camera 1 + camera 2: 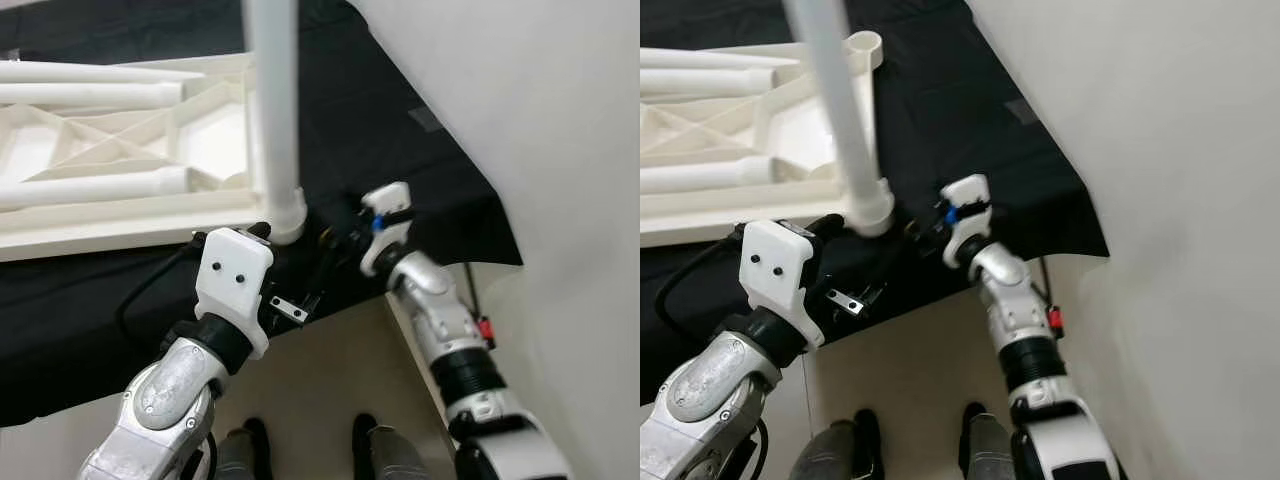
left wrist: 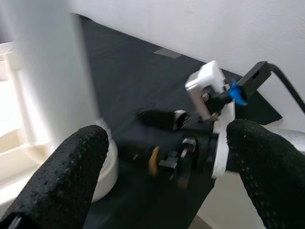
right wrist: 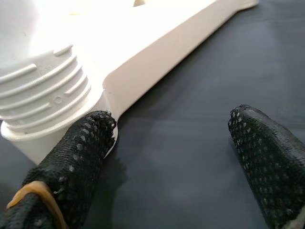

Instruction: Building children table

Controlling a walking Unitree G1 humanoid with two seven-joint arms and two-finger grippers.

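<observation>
White plastic tabletop (image 1: 120,215) lies upper left on black cloth (image 1: 400,130), a leg (image 1: 275,110) upright at its corner; left gripper (image 2: 167,157) and right gripper (image 3: 171,138) fingers spread wide beside it

One upturned tabletop (image 1: 100,225), one upright leg (image 1: 275,110), three loose legs (image 1: 95,185)

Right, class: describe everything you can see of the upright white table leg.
The upright white plastic table leg is a smooth round tube with a ribbed lower end, standing in the corner socket of the white plastic table frame, which lies upside down on the black cloth. Its top leaves the picture. The open left gripper and right gripper flank its base; contact is unclear.
</observation>
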